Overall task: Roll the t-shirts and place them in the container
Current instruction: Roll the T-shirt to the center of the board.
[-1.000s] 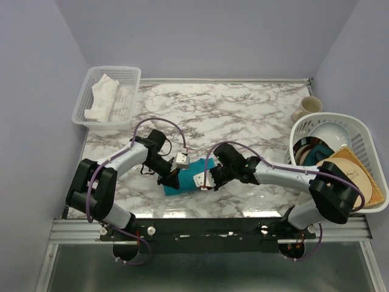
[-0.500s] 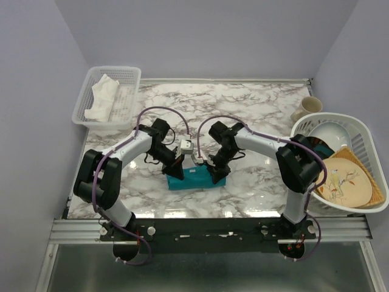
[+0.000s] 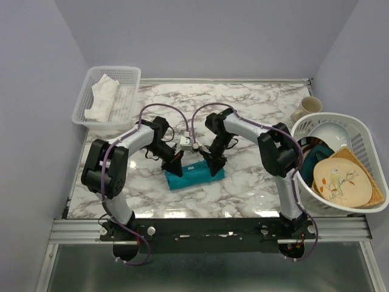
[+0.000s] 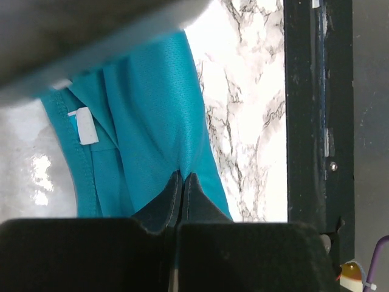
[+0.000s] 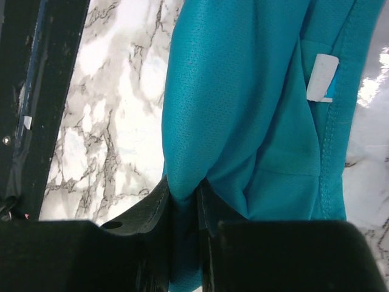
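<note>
Both arms had swung their elbows inward over the last second, carrying the bundle slightly back. The teal-blue thin-mesh t-shirt (image 3: 196, 176) lay as a short roll near the front of the white marbled tabletop (image 3: 255, 109). The left end effector (image 4: 181, 180) was pressed together on a fold at 1 end, and the right end effector (image 5: 182, 193) pinched a thicker fold at the other. Soft, light and limp, the shirt would probably slump unless held at both ends. The white mesh basket (image 3: 137, 70) held a crumpled white cloth (image 3: 100, 97). The white slotted tub (image 3: 364, 128) held a bird-patterned plate (image 3: 340, 182) and other dishes.

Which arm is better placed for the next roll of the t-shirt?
Right, probably: the right gripper visibly clamps a fold of the t-shirt; the left gripper is shut at the cloth, hold unclear.
</note>
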